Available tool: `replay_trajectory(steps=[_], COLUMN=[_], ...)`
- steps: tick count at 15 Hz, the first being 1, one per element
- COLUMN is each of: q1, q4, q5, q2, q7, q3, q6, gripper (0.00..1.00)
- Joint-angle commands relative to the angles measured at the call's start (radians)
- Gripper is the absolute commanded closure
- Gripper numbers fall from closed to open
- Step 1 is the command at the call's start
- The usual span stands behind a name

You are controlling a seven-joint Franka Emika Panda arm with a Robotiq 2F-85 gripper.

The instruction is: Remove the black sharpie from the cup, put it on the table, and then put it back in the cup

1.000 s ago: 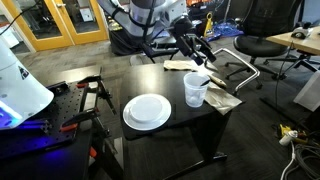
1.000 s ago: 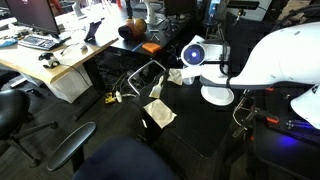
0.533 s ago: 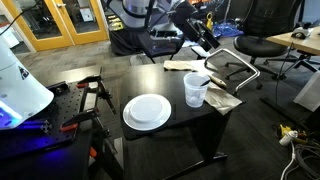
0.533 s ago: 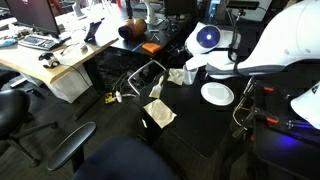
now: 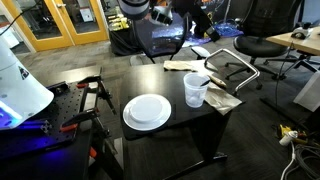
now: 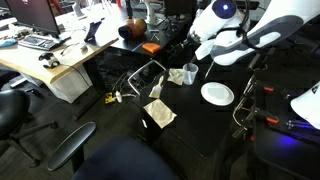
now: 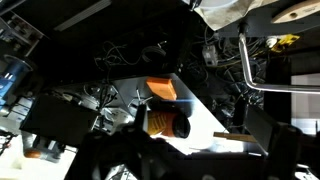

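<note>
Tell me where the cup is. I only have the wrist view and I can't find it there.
Observer: The cup stands upright on the table, beside a white plate and not touching it.
Operator: Is the sharpie in it?
Observer: A dark stick, likely the black sharpie, pokes out over its rim.
Operator: Am I clear of it?
Observer: Yes, the arm hangs well above the cup, not touching it.
</note>
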Motion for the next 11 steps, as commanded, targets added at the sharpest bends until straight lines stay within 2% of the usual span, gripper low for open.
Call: replay_trajectory(steps=[1, 7, 8, 11], q1=[-0.045, -0.119, -0.09, -0.104], q4=[-0.051, -0.083, -0.057, -0.059], q5=[-0.016, -0.082, -0.043, -0.048], q2=[-0.218, -0.439, -0.307, -0.328], q7=[-0.22, -0.465, -0.382, -0.39], q3=[0.031, 0.082, 0.065, 0.071], q6=[0.022, -0.039, -0.008, -0.008], gripper=[0.0, 0.0, 0.0, 0.0])
